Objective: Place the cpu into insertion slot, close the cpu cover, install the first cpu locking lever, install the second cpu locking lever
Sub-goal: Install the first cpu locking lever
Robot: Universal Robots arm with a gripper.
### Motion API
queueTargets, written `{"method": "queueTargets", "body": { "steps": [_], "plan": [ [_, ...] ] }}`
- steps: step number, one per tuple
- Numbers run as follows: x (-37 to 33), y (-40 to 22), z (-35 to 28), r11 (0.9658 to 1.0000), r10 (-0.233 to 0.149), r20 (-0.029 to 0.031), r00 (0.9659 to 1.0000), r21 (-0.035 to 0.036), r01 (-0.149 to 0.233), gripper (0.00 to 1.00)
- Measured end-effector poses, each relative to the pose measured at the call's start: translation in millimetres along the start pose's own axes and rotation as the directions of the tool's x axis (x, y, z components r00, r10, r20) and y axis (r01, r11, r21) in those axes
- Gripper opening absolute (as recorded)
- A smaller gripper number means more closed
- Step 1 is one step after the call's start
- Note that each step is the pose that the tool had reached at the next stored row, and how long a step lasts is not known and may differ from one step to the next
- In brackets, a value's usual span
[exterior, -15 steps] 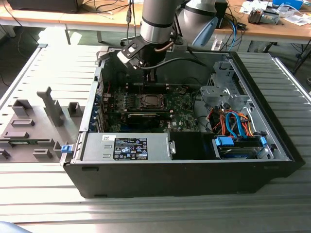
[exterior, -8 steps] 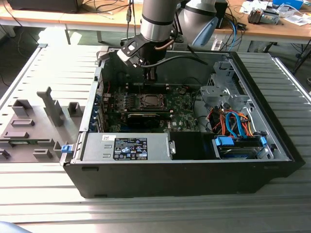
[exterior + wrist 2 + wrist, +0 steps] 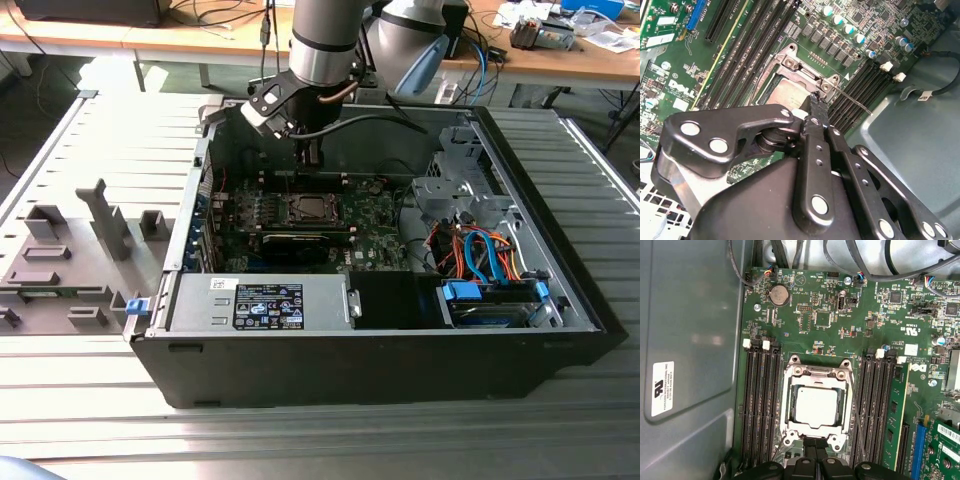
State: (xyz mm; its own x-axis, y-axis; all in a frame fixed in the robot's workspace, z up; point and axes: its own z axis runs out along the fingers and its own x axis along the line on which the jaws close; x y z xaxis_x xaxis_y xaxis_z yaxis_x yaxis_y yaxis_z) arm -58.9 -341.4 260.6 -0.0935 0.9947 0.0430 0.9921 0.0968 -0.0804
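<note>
My hand (image 3: 813, 444) is clenched, its tips pressed together at the edge of the insertion slot (image 3: 842, 439). The cpu (image 3: 815, 405) lies flat in that slot, the cpu cover (image 3: 788, 405) down around it, one thin lever (image 3: 855, 407) running just beside the slot

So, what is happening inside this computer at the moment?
A robot arm reaches into the open computer case, its gripper low over the green motherboard. The cpu already lies in the insertion slot, and the cpu cover is down around it as a silver frame. The gripper's tip is at one edge of that cover, close to a thin metal lever that runs beside it. Whether the lever is locked, I cannot tell.
</note>
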Motion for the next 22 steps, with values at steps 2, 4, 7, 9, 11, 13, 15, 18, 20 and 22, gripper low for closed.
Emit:
{"method": "queueTargets", "body": {
  "steps": [2, 4, 7, 9, 11, 13, 15, 18, 20, 22],
  "plan": [
    [0.0, 0.0, -0.1, 1.0000, 0.000, 0.0000, 1.0000, 0.0001, 0.000, 0.11],
    [-0.1, 0.0, -0.1, 1.0000, -0.006, 0.0006, 1.0000, 0.0003, 0.006, 0.11],
    [-0.1, 0.0, -0.1, 0.9988, -0.049, 0.0023, 0.9988, 0.0020, 0.049, 0.11],
    [-0.1, 0.1, 0.0, 0.9952, -0.098, 0.0047, 0.9952, 0.0042, 0.098, 0.11],
    [-0.1, 0.1, -0.1, 0.9920, -0.126, 0.0065, 0.9920, 0.0056, 0.126, 0.11],
    [-0.1, 0.0, -0.1, 0.9888, -0.149, 0.0081, 0.9888, 0.0068, 0.149, 0.11],
    [-0.1, 0.0, -0.1, 0.9851, -0.172, 0.0097, 0.9851, 0.0081, 0.172, 0.11],
    [-0.1, 0.0, -0.1, 0.9775, -0.211, 0.0126, 0.9775, 0.0104, 0.211, 0.11],
    [-0.1, 0.0, 0.0, 0.9714, -0.237, 0.0143, 0.9713, 0.0120, 0.237, 0.11],
    [-0.2, 0.0, -0.1, 0.9648, -0.263, 0.0160, 0.9647, 0.0136, 0.263, 0.11]
  ]
}}
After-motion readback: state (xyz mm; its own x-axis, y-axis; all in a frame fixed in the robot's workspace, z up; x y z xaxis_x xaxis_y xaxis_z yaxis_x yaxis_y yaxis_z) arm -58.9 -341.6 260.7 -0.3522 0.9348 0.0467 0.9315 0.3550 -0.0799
